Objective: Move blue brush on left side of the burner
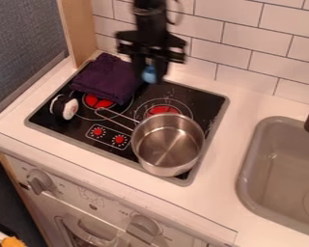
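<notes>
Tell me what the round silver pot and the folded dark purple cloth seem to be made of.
The pot looks like steel, probably stainless, smooth and satiny, given its grey sheen and streaked reflections. The cloth looks like soft, matte fabric, perhaps cotton, going by its creases and layers.

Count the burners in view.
2. The left burner is at the front edge of the towel, partly under it; the right burner is just behind the pot. Others may be hidden under the pot or towel.
</notes>
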Available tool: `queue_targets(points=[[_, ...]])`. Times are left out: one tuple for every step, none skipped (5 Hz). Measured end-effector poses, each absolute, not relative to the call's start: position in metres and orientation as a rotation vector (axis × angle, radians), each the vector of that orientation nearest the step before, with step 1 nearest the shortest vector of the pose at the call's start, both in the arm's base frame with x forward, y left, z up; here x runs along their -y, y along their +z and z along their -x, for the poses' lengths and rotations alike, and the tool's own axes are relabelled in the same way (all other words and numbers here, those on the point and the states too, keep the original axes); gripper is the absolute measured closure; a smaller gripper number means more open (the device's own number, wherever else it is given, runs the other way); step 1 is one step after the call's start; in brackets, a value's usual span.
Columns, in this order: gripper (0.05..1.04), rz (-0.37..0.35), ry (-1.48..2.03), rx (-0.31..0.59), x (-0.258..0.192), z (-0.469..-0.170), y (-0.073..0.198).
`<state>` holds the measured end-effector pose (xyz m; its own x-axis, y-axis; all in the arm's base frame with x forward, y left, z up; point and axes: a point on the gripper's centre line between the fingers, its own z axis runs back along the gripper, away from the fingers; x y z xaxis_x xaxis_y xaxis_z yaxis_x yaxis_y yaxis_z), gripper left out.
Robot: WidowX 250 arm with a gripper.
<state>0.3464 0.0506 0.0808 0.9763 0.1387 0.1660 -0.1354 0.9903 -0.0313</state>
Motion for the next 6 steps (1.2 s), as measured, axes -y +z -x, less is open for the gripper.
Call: queue_targets(points=[[0.659,0.025,0.118,0.148,-0.077,-0.336,0.078],[0.659,0.011,0.112,0.136,-0.102,-0.333,0.075],[0.659,-0.015,0.063,0.101,-0.116,-0.346,0.065],[0.66,-0.062,0.029,0.079,-0.128,-0.358,0.061],[0.565,-0.057,0.034,0.072,-0.127,-0.358,0.061],[0.27,-0.051,0.055,0.065,-0.125,-0.357,0.059]])
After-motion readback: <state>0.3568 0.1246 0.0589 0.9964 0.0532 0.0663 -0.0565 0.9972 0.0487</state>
